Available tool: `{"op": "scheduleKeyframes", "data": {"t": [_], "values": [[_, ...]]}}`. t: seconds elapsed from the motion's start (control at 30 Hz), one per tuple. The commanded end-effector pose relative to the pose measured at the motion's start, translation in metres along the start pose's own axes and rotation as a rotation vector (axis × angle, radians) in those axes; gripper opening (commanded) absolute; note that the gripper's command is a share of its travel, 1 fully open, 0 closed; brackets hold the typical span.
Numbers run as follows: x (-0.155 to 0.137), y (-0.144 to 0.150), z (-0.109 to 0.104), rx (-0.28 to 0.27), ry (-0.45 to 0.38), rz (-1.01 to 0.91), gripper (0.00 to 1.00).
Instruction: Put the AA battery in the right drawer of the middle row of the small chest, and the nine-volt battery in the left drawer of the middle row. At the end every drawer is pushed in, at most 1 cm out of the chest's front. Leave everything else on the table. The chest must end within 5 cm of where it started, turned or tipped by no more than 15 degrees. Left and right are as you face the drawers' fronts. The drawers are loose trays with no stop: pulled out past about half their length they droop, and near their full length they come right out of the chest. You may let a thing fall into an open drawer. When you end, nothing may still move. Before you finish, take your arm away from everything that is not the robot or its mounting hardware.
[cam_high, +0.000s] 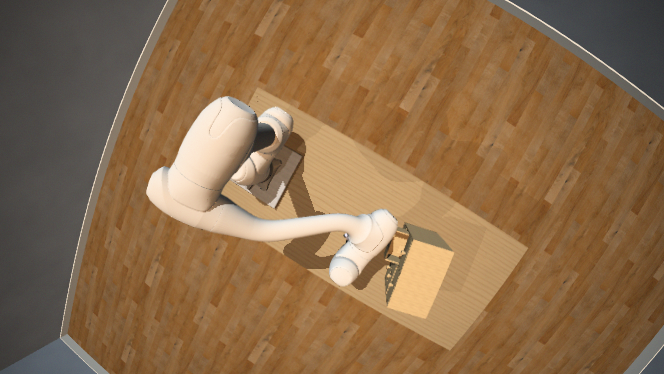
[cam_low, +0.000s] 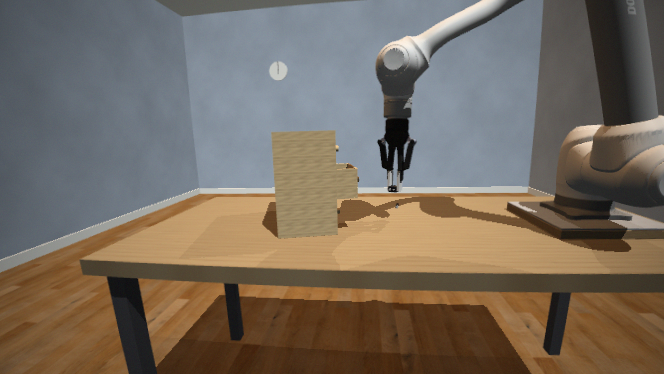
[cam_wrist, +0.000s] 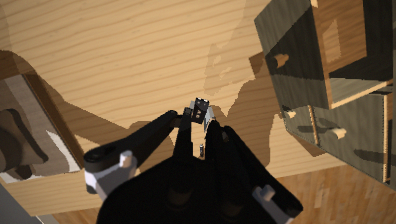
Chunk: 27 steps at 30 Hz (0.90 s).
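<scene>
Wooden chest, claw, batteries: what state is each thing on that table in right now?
Gripper: shut on the nine-volt battery, above the table, in front of the chest.
Nine-volt battery: held off the table between the fingertips.
Chest: upright on the table.
Middle-row drawer: pulled partly out, level.
Other drawers: pushed in, as far as shows.
Small object on the table under the gripper: too small to identify.

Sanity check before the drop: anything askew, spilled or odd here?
Nothing stands out. The chest sits upright with one middle-row drawer partly out and level, not drooping. The gripper is shut on the nine-volt. A small item, likely the AA, lies on the table.
</scene>
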<state>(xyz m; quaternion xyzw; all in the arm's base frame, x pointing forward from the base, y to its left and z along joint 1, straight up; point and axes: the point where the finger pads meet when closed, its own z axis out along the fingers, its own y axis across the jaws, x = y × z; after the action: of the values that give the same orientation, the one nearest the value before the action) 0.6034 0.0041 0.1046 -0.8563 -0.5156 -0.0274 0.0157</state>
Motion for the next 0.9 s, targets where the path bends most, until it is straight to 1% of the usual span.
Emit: {"op": "scheduleKeyframes", "data": {"t": [0.0, 0.27, 0.33, 0.37, 0.57, 0.7, 0.83, 0.87], "values": [[0.002, 0.008, 0.001, -0.01, -0.023, 0.278, 0.14], [0.002, 0.009, 0.001, -0.022, -0.046, 0.702, 0.14], [0.002, 0.009, 0.001, -0.022, -0.046, 0.702, 0.14], [0.002, 0.009, 0.001, -0.03, -0.064, 0.803, 0.14], [0.003, 0.009, -0.005, -0.031, -0.064, 0.817, 0.14], [0.004, 0.009, -0.017, -0.031, -0.064, 0.817, 0.14], [0.005, 0.009, -0.035, -0.031, -0.064, 0.817, 0.14], [0.005, 0.009, -0.035, -0.031, -0.064, 0.817, 0.14]]}}
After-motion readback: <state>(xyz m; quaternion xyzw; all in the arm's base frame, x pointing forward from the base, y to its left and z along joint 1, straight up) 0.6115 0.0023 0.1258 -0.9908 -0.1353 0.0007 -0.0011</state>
